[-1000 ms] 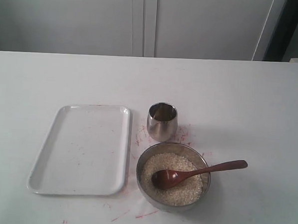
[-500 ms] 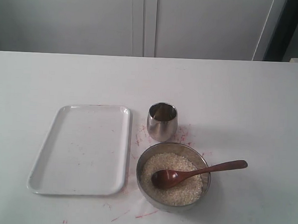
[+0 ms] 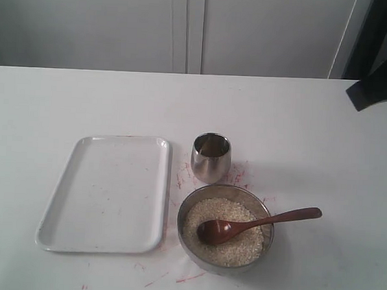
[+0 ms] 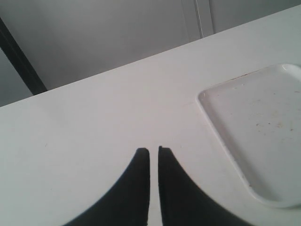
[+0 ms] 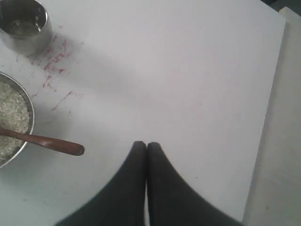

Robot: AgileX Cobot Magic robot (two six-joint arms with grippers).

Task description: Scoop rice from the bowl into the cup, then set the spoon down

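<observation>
Shiny steel bowl (image 3: 267, 221) and cup (image 3: 211, 161), glossy wooden spoon (image 3: 254, 225), smooth white tray (image 3: 104, 192).

Plain lab-like room: white table (image 3: 85, 100)

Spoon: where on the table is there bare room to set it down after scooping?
The white tray left of the bowl lies bare. The table right of the cup and beyond the spoon handle is open too. It is tight only between cup and bowl, which stand close together.
</observation>
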